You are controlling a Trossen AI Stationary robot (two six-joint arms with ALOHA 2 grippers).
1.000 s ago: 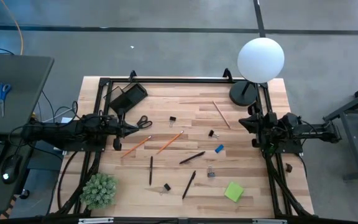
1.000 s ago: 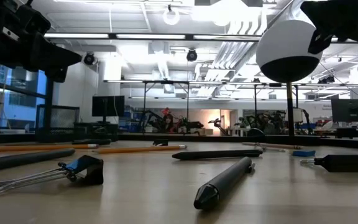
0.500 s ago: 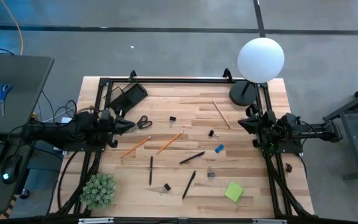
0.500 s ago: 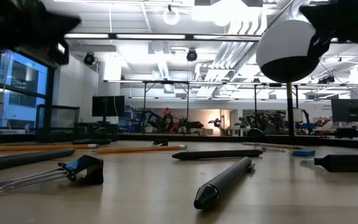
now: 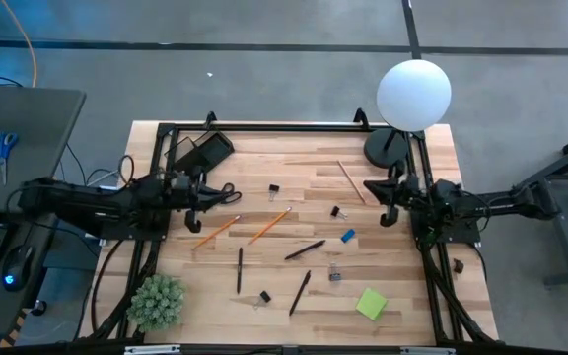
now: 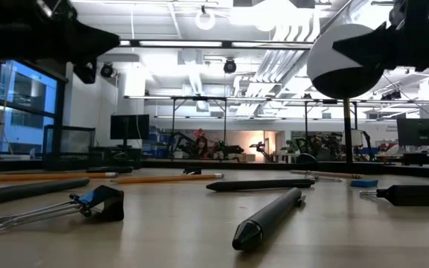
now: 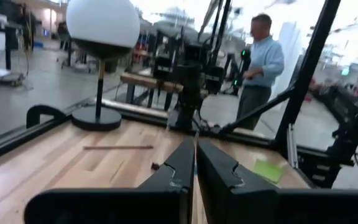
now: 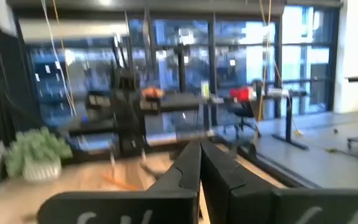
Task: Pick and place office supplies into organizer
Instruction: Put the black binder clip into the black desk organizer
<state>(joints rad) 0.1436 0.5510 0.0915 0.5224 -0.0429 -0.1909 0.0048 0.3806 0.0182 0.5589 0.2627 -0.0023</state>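
The black organizer (image 5: 203,151) sits at the table's far left corner. Office supplies lie scattered over the wood: orange pencils (image 5: 215,231), black pens (image 5: 305,249), binder clips (image 5: 274,191), a blue eraser (image 5: 348,236), a green sticky-note pad (image 5: 371,304) and a wooden pencil (image 5: 351,181). My left gripper (image 5: 235,194) hangs shut above the table's left part, over the spot of the small scissors, whose blades it hides. At the right side my right gripper (image 5: 368,187) is also shut and held above the table. Their wrist views show each pair of fingers closed together, left (image 7: 195,149) and right (image 8: 199,152).
A lamp with a white globe (image 5: 413,94) and a round black base (image 5: 387,148) stands at the far right. A green potted plant (image 5: 156,301) occupies the near left corner. A black frame (image 5: 284,126) runs along the table's edges. A person (image 7: 263,59) stands beyond the table.
My left gripper has risen and gone out toward the table's middle, now over the scissors. My right gripper has gone toward the table's left, coming in front of the lamp globe in the low view. Both have stayed shut. Nothing on the table has moved.
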